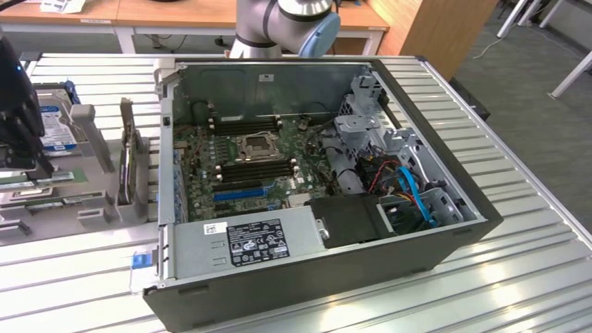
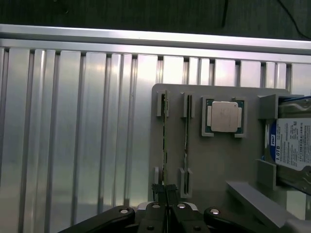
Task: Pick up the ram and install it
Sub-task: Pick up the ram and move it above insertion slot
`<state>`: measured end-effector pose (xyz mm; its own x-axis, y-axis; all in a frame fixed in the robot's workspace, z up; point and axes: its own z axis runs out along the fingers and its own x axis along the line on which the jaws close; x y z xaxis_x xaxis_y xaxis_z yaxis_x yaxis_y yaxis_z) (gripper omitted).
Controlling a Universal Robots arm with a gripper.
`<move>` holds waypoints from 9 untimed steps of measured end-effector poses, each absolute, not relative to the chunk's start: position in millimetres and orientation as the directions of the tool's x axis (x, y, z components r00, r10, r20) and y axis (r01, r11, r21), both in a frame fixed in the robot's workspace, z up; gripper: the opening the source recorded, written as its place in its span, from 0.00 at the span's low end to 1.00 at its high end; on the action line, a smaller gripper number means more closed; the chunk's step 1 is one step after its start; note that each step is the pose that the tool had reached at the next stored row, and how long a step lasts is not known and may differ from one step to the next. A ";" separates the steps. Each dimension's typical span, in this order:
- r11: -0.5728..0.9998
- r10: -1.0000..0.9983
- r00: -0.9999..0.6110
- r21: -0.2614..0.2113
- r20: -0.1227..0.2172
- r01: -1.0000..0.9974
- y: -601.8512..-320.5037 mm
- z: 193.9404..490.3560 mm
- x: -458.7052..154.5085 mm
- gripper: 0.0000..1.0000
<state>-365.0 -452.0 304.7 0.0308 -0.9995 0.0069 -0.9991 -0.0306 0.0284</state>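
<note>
The ram (image 2: 164, 141), a thin green stick, is held on edge above its slot in the grey holder plate (image 2: 214, 165). A second like stick (image 2: 186, 131) stands in the slot beside it. My gripper (image 2: 165, 190) sits over one end of the first stick, its two dark fingers shut on the stick's thin edge. In the exterior view the gripper (image 1: 28, 163) hangs low over the holder at the exterior view's left, well apart from the open computer case (image 1: 434, 236). The motherboard's black memory slots (image 1: 254, 170) lie bare inside the case.
A processor chip (image 2: 224, 116) and a blue-labelled hard drive (image 2: 291, 145) rest on the holder plate. The case holds a power supply (image 1: 254, 239), drive cage (image 1: 370, 132), blue cables (image 1: 412, 187) and a blue expansion slot (image 1: 242, 194). Ribbed metal table (image 2: 73, 136) surrounds everything.
</note>
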 end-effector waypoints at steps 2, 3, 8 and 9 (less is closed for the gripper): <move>-0.031 -1.000 0.031 0.028 0.007 -0.999 -452.0 307.5 -364.8 0.12; -0.031 -1.000 0.031 0.028 0.007 -0.999 -452.0 308.8 -364.7 0.12; -0.031 -1.000 0.031 0.028 0.007 -0.999 -452.0 315.7 -364.2 0.12; -0.031 -1.000 0.031 0.028 0.007 -0.999 -452.0 317.1 -364.0 0.12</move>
<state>-364.0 -452.0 317.1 0.0308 -0.9995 0.0069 -0.9991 -0.0306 0.0284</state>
